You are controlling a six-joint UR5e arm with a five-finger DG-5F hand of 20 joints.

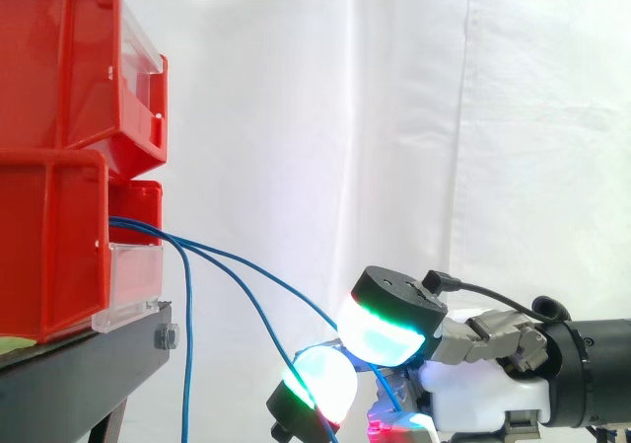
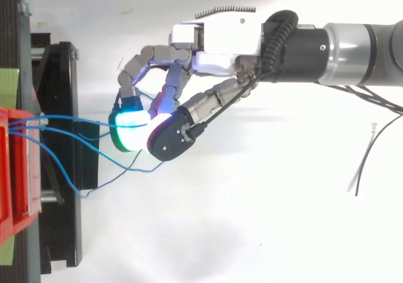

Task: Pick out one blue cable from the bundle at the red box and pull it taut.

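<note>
One blue cable point(image 1: 261, 270) point(image 2: 75, 119) leaves the front of the lower red bin point(image 1: 49, 256) point(image 2: 12, 169) and runs away from it toward the hand. In the side view its long axis goes from the bin to the right and downward, with a soft bend. In the top view it lies almost straight between the bin and the glowing fingertips point(image 2: 129, 128).

The hand point(image 2: 214, 40) point(image 1: 483, 384) is closed on this cable. Its fingers are curled, and the green and cyan pads point(image 1: 385, 330) press together with the thumb, with the cable caught between them. Below the pads a short piece of the same cable comes out and hangs down in front of the palm. The hand is beside the bin and lower than its front edge, well apart from it.

The other blue cables point(image 1: 187, 364) point(image 2: 82, 191) of the bundle come from the same bin front. One drops nearly vertical beside the black stand point(image 1: 79, 374) point(image 2: 63, 106), and others sag in loose loops under the held one.

A second red bin point(image 1: 59, 58) sits on top of the lower one. The arm point(image 2: 359, 43) enters from the right, and the white curtain point(image 1: 394, 117) is behind everything.
</note>
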